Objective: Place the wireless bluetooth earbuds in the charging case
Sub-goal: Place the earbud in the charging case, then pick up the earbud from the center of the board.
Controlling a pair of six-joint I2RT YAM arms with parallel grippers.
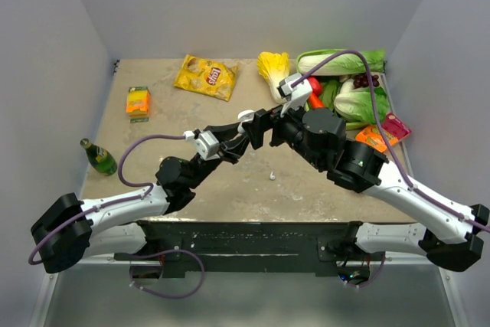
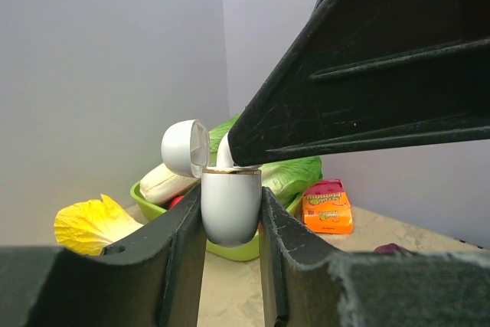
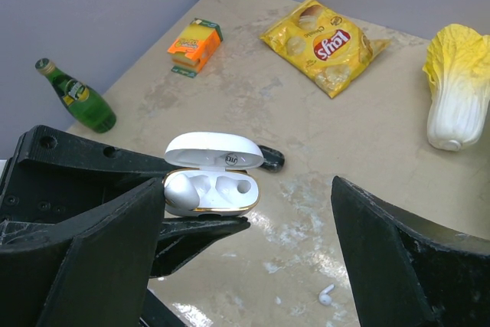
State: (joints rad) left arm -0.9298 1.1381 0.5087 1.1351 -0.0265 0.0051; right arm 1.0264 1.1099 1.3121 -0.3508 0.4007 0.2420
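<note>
Right now, nearest first: one loose white earbud (image 3: pixel 327 294) lies on the table (image 3: pixel 367 151), on the near side of the charging case and well apart from it. My guess is that's the next pick.

Left gripper (image 2: pixel 230 223) is clamped on the charging case (image 3: pixel 208 189), one finger on each side of the body. It holds the case off the table, mouth up, lid (image 3: pixel 214 149) flipped back, which presents both wells to the other arm.

Right gripper (image 3: pixel 249 197) hangs just over the case, jaws spread wide, nothing in them.

One well looks occupied by a seated white bud (image 2: pixel 224 155). Its rounded head pokes above the case rim in the left wrist view, so it may not be fully home. The other well is empty. Can't spot any black buds.

Left of the case is a green bottle (image 3: pixel 76 97). Beyond the case are an orange pack (image 3: pixel 195 42), a chips bag (image 3: pixel 325 40) and a napa cabbage (image 3: pixel 458 89), all well apart from it and not in the way.
</note>
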